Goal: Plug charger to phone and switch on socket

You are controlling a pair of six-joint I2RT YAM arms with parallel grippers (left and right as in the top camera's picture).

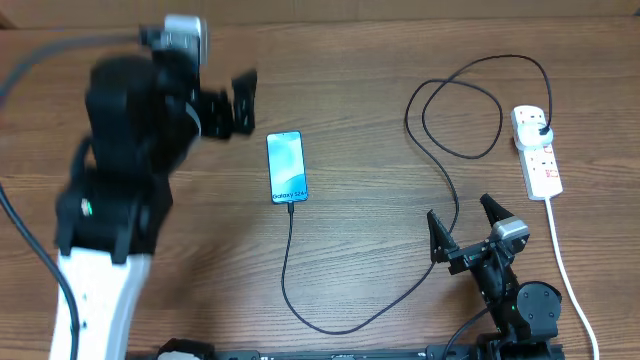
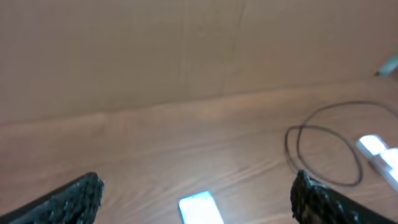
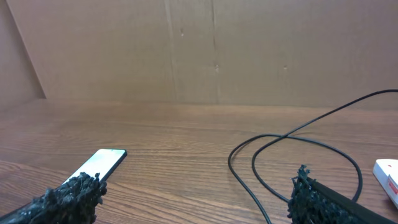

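Note:
The phone (image 1: 286, 166) lies flat on the wooden table, screen up, with the "Galaxy S24" text at its near end. The charger cable (image 1: 330, 320) runs from the phone's near end, loops across the table, and ends in a white plug (image 1: 541, 131) seated in the white socket strip (image 1: 538, 150) at the right. My left gripper (image 1: 238, 104) is open and empty, raised just left of the phone's far end; the phone shows blurred in the left wrist view (image 2: 200, 208). My right gripper (image 1: 463, 220) is open and empty near the front right. The right wrist view shows the phone (image 3: 99, 165) and cable (image 3: 249, 177).
The strip's white cord (image 1: 570, 270) runs toward the front edge, right of my right arm. A cardboard wall (image 3: 199, 50) stands behind the table. The left arm's bulk (image 1: 120, 150) covers the table's left part.

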